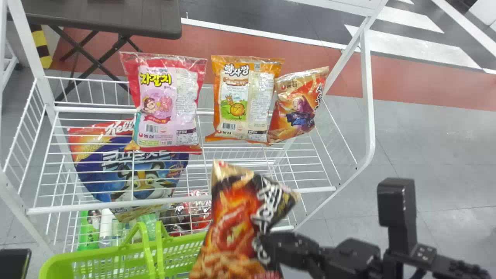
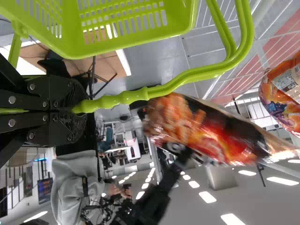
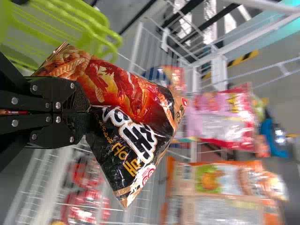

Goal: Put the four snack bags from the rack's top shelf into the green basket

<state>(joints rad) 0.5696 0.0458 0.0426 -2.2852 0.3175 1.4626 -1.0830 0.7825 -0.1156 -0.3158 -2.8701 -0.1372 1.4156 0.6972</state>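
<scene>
Though the basket's [image 1: 97,253] cut off, the right end effector [image 1: 273,245] pinches a snack bag [image 1: 234,226].

Korean lettering [image 1: 155,79] — on snack bags [image 1: 166,106]

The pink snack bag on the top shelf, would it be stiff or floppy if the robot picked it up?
Probably a bit floppy: the pink snack bag has thin, crinkly edges. It may be light for its size, since it looks like a puffy snack packet. Its shiny wrapper could be slippery.
</scene>
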